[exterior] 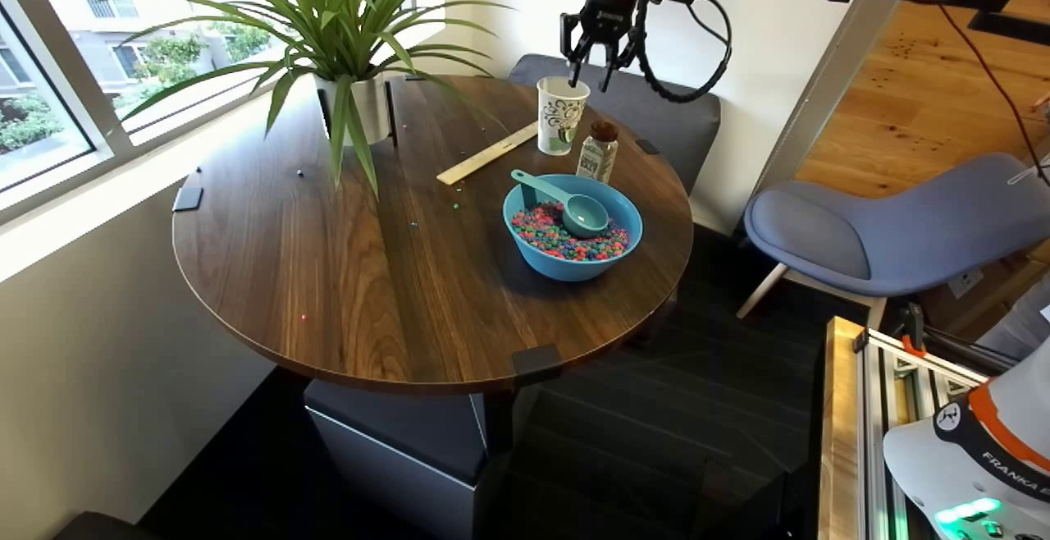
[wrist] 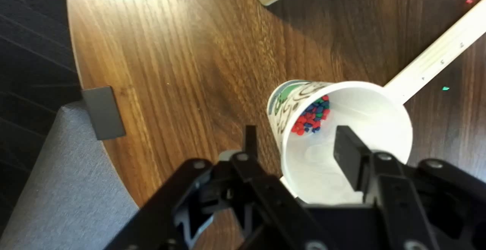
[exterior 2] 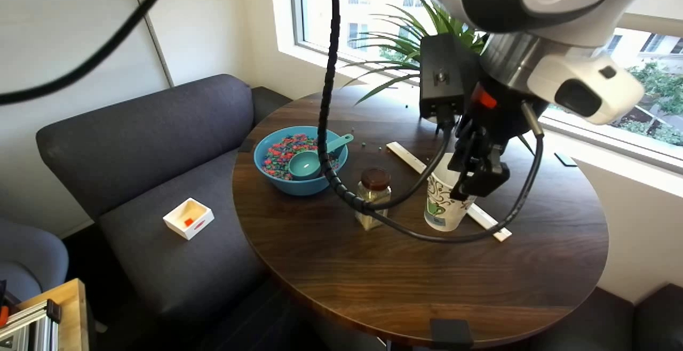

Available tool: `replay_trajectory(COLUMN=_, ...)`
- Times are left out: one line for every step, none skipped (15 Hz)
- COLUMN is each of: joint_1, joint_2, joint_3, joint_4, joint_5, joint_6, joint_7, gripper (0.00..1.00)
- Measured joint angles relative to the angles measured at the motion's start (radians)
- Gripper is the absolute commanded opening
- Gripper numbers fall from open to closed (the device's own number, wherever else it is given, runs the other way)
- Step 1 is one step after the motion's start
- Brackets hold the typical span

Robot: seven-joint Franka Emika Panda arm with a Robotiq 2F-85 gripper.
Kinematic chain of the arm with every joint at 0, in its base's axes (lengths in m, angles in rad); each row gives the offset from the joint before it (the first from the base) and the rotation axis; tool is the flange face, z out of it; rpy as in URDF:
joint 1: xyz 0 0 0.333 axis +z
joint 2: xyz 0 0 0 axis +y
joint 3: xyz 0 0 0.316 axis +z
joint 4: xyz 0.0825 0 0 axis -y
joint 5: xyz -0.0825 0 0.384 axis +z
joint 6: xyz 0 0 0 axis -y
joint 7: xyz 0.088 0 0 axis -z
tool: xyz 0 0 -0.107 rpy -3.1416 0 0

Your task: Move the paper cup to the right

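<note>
The paper cup (exterior: 561, 125) stands upright on the round wooden table, cream-white with a swirly greenish print. It also shows in an exterior view (exterior 2: 442, 204), partly behind the gripper. In the wrist view the cup (wrist: 368, 113) opens toward the camera, with several red, blue and green bits inside at its bottom. My gripper (wrist: 296, 143) is open, with nothing between its fingers that it grips. In the wrist view one finger lies over the cup's mouth and the other outside its rim. My gripper (exterior: 589, 82) is at the cup's top in an exterior view; exact finger depth is unclear.
A salt bottle (exterior: 597, 158) with a brown lid stands close beside the cup. A blue bowl (exterior: 570, 267) of coloured bits with a teal scoop is beyond it. A wooden ruler (exterior 2: 406, 156) lies at the cup. A potted plant (exterior: 369, 117) stands by the window. A cable (exterior 2: 328, 143) hangs from the arm.
</note>
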Motion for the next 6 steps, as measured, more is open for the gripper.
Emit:
replay_trajectory(joint_1=-0.003, joint_2=-0.029, joint_3=-0.001, joint_4=-0.001, joint_5=-0.007, joint_6=-0.036, joint_7=-0.019, gripper=0.95)
replay_trajectory(joint_1=-0.005, joint_2=-0.062, joint_3=-0.002, joint_4=-0.003, joint_5=-0.012, joint_6=-0.074, joint_7=-0.047, gripper=1.0)
replay_trajectory(joint_1=-0.005, joint_2=-0.102, joint_3=-0.002, joint_4=-0.005, joint_5=-0.022, joint_6=-0.116, joint_7=-0.083, gripper=1.0)
replay_trajectory(joint_1=-0.003, joint_2=-0.138, joint_3=0.0, joint_4=-0.007, joint_5=-0.036, joint_6=-0.152, joint_7=-0.123, gripper=1.0)
replay_trajectory(joint_1=0.002, joint_2=-0.176, joint_3=0.004, joint_4=-0.009, joint_5=-0.051, joint_6=-0.182, joint_7=-0.165, gripper=1.0)
replay_trajectory(joint_1=0.01, joint_2=-0.211, joint_3=0.01, joint_4=-0.013, joint_5=-0.069, joint_6=-0.202, joint_7=-0.202, gripper=1.0)
